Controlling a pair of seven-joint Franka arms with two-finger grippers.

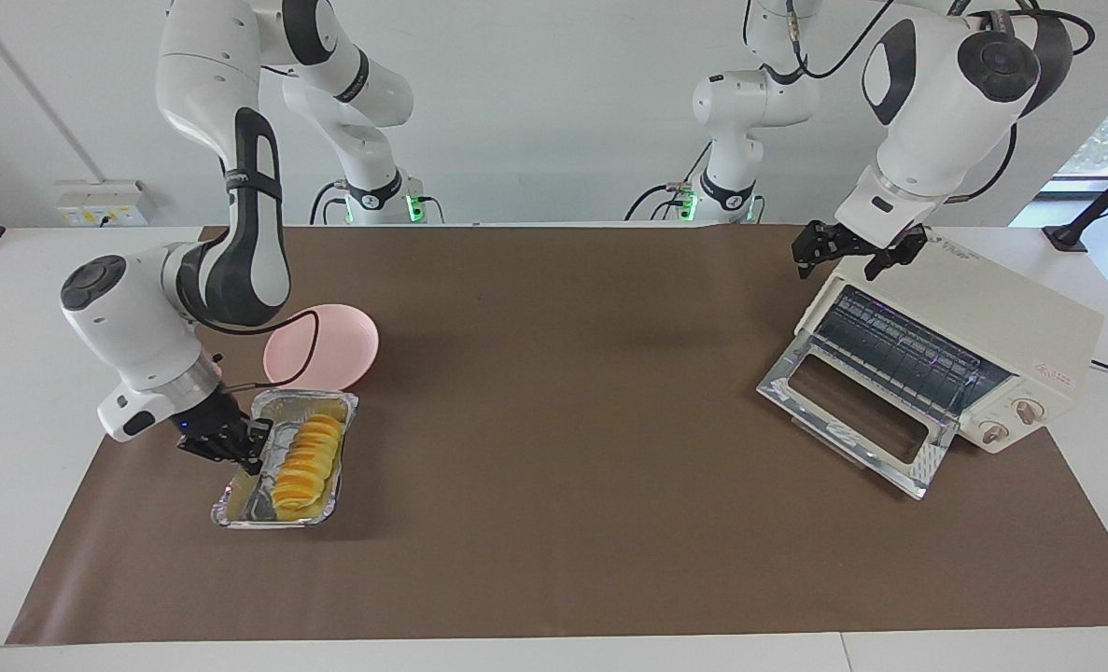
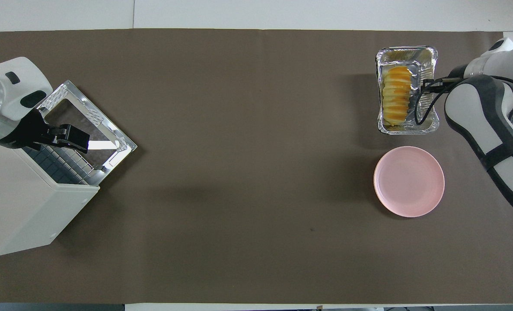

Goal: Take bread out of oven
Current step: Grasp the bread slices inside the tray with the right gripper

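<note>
Golden bread (image 1: 305, 454) in foil tray (image 1: 236, 509) — right pincer (image 1: 247, 450) clamping tray rim.

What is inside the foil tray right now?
The bread lies lengthwise in the foil tray. The right hand is shut on the tray's long rim and covers a strip of the floor beside the loaf.

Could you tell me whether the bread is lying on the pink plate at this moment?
No, the bread lies in the foil tray, while the pink plate beside it holds nothing.
</note>
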